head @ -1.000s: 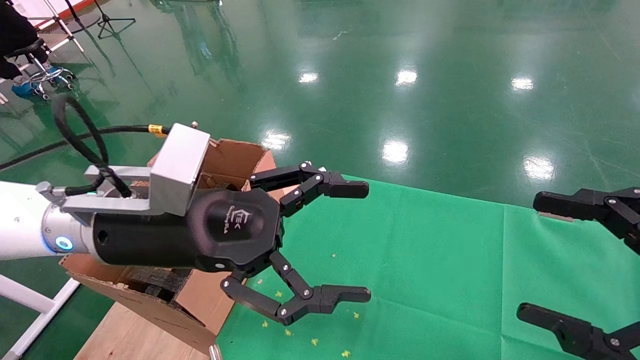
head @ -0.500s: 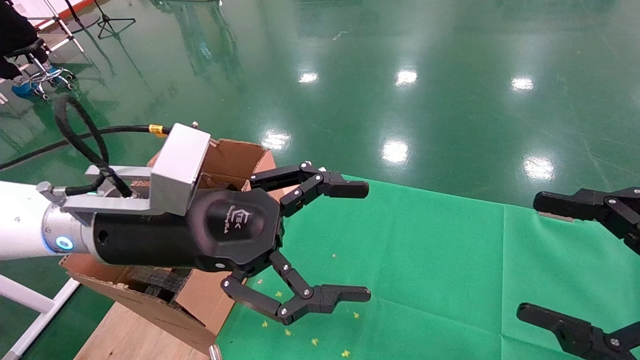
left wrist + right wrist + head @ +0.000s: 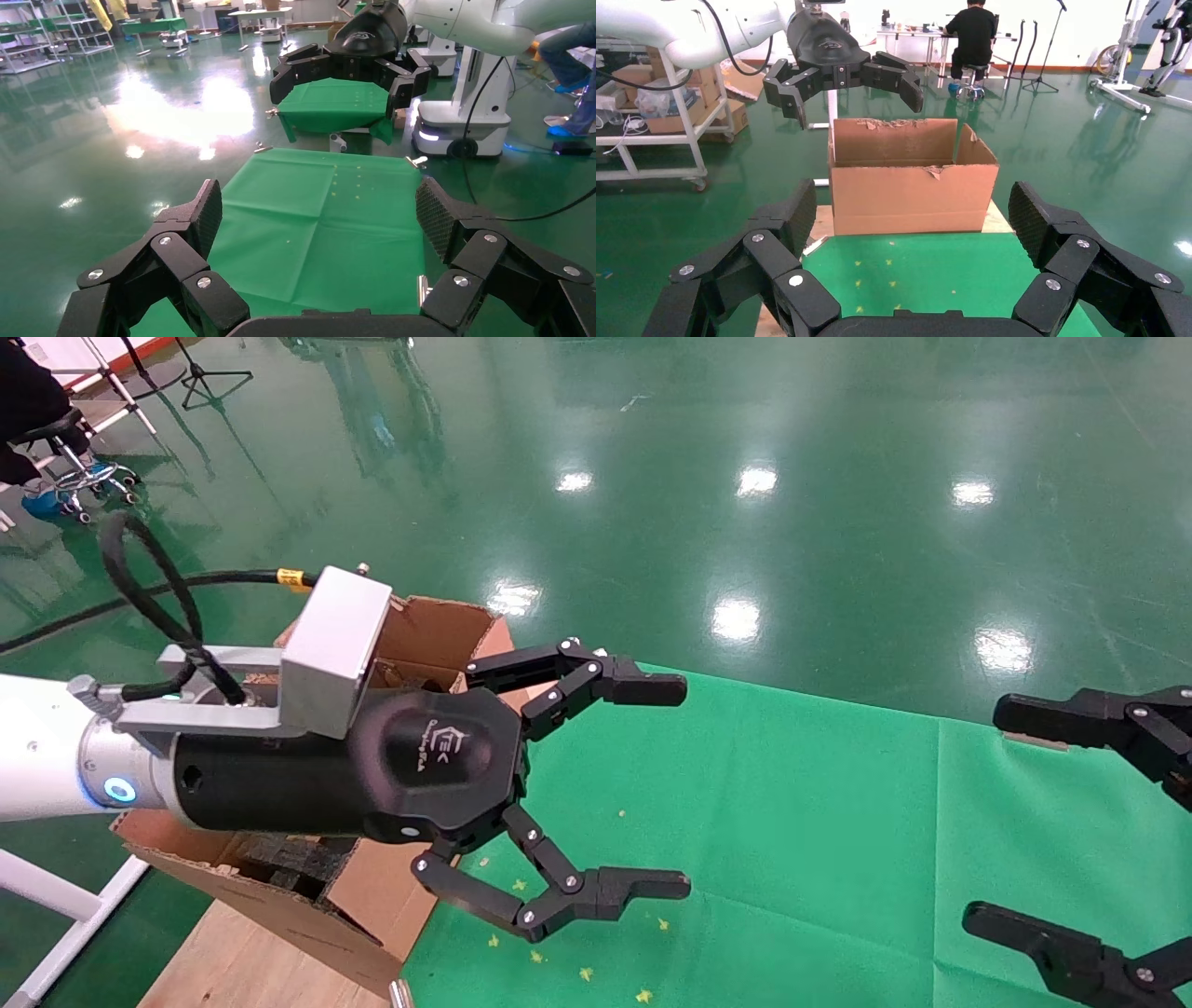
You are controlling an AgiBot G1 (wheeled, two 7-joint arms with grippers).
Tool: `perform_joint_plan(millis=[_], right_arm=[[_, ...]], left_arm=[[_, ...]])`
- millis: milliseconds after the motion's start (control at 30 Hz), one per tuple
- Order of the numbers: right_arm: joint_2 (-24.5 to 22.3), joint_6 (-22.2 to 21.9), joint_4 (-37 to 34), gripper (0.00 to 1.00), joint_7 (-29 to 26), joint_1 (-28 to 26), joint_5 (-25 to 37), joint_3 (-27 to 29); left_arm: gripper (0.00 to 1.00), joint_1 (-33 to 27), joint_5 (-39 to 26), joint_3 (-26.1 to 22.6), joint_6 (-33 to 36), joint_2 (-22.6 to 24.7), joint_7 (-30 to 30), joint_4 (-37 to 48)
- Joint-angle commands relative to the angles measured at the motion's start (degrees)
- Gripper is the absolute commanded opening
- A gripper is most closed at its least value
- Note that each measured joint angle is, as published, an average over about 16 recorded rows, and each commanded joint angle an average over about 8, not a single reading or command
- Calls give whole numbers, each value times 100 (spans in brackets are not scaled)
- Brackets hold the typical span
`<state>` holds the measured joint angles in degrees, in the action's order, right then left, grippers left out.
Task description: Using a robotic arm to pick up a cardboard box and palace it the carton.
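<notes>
You won't find the cardboard box for certain in any view, so its place cannot be told. Your left claw (image 3: 684, 787) hangs spread wide and empty, with the carton (image 3: 438, 626) just behind and beneath its wrist. Your right claw (image 3: 987, 817) is also wide apart, holding nothing, well apart over the green surface (image 3: 838, 822). Swing the left arm carelessly and its wrist could catch the carton's ragged flap.

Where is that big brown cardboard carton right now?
In the head view, the big brown cardboard carton sits on the robot's left, beside the green cloth, partly hidden behind the open left pincer.
</notes>
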<state>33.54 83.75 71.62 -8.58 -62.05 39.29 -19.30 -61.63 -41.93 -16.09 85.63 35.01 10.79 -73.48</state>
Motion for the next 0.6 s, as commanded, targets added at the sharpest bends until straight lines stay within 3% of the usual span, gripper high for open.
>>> perform_joint_plan(millis=[33,600], right_arm=[[0,0,0,100,0,0,0,0],[0,0,0,100,0,0,0,0]], left_arm=[[100,0,0,0,0,0,0,0],[100,0,0,0,0,0,0,0]])
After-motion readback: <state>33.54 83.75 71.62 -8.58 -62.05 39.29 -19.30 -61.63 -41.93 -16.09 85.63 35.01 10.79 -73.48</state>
